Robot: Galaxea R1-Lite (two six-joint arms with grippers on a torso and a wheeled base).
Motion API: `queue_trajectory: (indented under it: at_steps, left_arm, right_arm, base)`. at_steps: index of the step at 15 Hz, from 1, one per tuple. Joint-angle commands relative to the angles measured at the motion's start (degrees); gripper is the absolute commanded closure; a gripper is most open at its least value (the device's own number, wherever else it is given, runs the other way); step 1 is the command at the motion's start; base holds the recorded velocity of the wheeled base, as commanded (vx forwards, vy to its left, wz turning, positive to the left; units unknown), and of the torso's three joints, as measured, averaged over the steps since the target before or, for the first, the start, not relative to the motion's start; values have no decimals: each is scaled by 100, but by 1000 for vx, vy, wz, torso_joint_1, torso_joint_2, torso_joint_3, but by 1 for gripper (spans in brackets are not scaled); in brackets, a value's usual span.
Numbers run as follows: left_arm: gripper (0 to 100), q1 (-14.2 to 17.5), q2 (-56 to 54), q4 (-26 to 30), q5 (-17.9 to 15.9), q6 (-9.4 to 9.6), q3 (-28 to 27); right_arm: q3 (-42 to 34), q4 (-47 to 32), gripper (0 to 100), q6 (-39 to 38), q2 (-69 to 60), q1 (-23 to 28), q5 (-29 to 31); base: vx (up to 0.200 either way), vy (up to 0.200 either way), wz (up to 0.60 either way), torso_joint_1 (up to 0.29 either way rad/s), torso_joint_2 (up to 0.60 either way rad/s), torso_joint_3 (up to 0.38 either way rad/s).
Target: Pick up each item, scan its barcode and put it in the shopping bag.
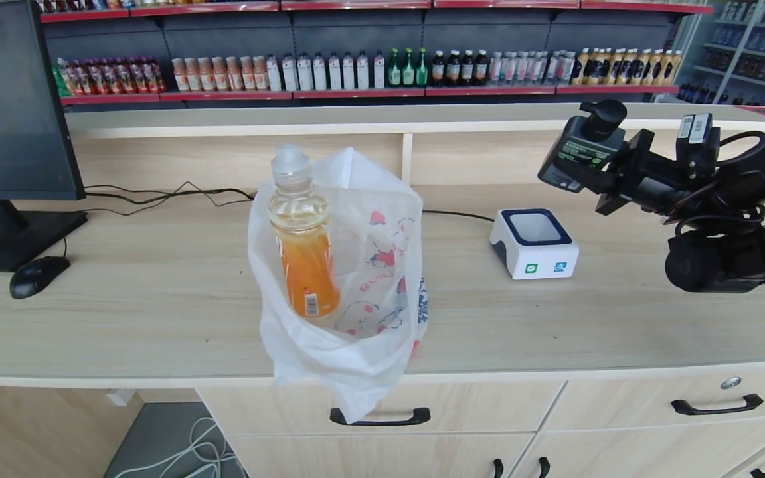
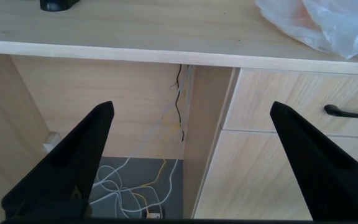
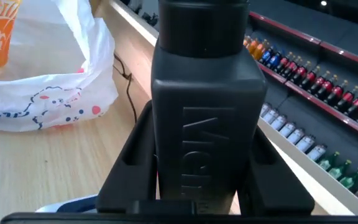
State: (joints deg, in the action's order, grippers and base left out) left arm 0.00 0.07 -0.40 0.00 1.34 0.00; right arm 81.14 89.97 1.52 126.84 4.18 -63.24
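Observation:
A white plastic shopping bag (image 1: pixel 369 265) stands open at the middle of the counter, with an orange juice bottle (image 1: pixel 303 245) upright inside it. The white barcode scanner (image 1: pixel 534 243) sits to the bag's right. Above and to the right of the scanner, my right gripper (image 1: pixel 611 169) is shut on a dark rectangular bottle (image 1: pixel 582 149) with a black cap, held tilted in the air. In the right wrist view the dark bottle (image 3: pixel 207 93) sits between the fingers (image 3: pixel 132 155), with the bag (image 3: pixel 48 93) beyond. My left gripper (image 2: pixel 191 112) is open and empty, low in front of the counter's edge.
A monitor (image 1: pixel 10 99) and a mouse (image 1: pixel 37 275) stand at the counter's left, with cables (image 1: pixel 170 194) running behind the bag. Drawers with black handles (image 1: pixel 382 418) lie below the counter (image 1: pixel 123 318). Shelves of drinks (image 1: pixel 356 70) line the back wall.

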Motion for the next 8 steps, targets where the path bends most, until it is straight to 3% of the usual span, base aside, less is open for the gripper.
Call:
queue_trajectory:
  at_steps: [1,8]
  left_arm:
    - [0,0,1,-4,0,147,0]
    - [0,0,1,5,-9,217,0]
  right_arm:
    - [69,3,100,59,227,-146,-92]
    - [-107,3,100,305,244,-278,-100]
  base:
    - [0,0,0,0,0,0]
    - [0,0,0,0,0,0]
